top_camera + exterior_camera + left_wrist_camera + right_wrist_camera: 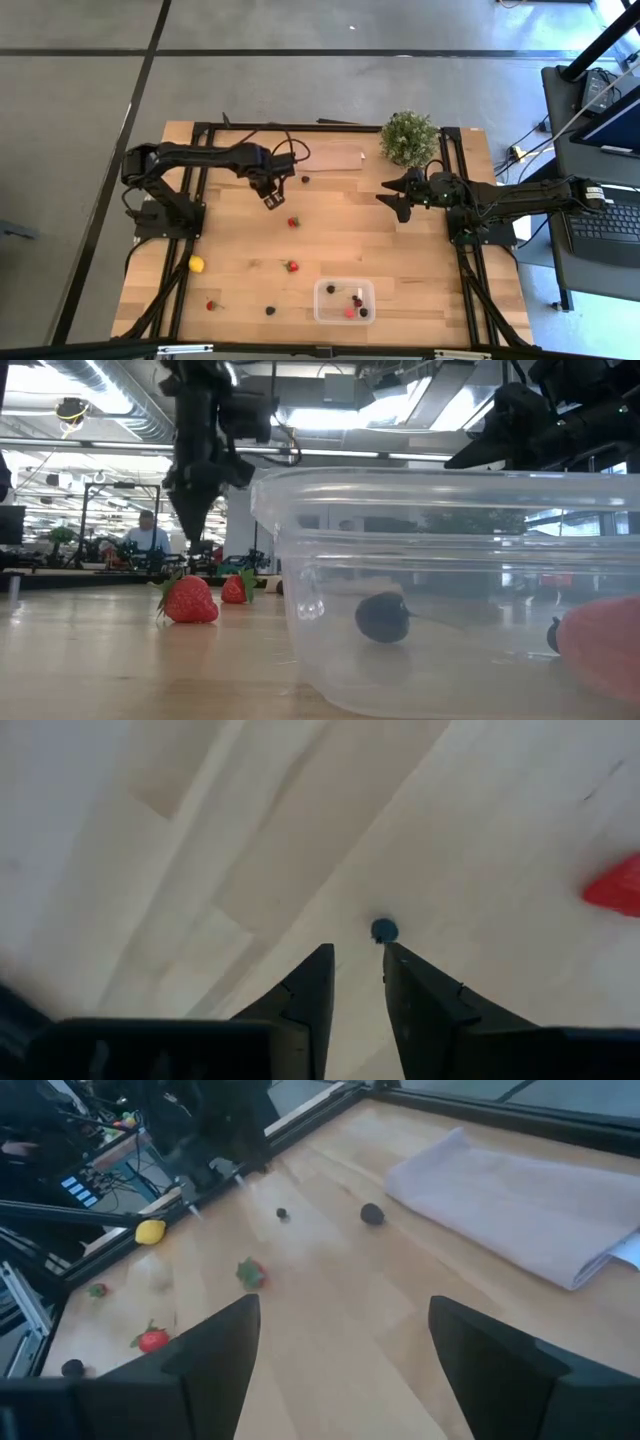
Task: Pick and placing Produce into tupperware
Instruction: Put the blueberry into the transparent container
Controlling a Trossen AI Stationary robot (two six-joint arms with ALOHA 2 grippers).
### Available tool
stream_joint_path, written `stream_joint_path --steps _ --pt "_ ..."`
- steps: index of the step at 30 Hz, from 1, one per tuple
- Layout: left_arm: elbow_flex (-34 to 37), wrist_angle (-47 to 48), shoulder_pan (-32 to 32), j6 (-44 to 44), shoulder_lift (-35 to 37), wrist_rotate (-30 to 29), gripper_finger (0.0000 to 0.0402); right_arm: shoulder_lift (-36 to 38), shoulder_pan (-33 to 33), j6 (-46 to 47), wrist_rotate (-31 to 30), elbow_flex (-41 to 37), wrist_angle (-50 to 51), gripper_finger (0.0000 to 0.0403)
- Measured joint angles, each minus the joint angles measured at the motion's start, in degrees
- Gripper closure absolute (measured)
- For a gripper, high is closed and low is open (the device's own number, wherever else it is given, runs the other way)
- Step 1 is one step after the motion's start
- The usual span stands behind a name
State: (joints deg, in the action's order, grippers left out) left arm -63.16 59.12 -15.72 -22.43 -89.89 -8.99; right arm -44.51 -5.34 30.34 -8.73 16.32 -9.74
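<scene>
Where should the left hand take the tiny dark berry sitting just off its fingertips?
Grip the berry across its round middle, straight down from above. It is a small ball lying free on the table, nothing touching it, so any finger axis works. The left hand is open only narrowly; centre it first. Right hand waits open.

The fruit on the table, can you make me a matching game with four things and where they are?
Things:
1. lemon
2. potted plant
3. tupperware
4. left hand

Places:
A. at the far edge of the table, near the right arm
B. near the table's left edge, by the left arm's base
C. at the near edge, with a few fruit pieces inside
D. hanging over the table, just behind a strawberry

Pairs: 1-B, 2-A, 3-C, 4-D
</scene>
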Motion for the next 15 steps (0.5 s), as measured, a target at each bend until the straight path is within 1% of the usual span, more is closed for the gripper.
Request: stream_joint_path --steps 4,7,12,15 --pt "2.9 -3.4 -0.1 -3.5 0.0 0.8 0.0328 0.0 0.0 1.1 0.0 0.0 0.0 0.0111" --pt "3.6 -5.3 0.1 -6.7 0.0 0.9 0.0334 0.0 0.0 1.4 0.0 0.0 -0.3 0.0111" --pt "3.6 -6.8 0.6 -7.1 0.0 0.8 0.0342 0.0 0.0 2.4 0.0 0.0 -0.3 0.0111" --pt "3.6 -6.7 0.6 -7.4 0.0 0.9 0.0339 0.0 0.0 2.4 0.0 0.0 -0.3 0.0111"
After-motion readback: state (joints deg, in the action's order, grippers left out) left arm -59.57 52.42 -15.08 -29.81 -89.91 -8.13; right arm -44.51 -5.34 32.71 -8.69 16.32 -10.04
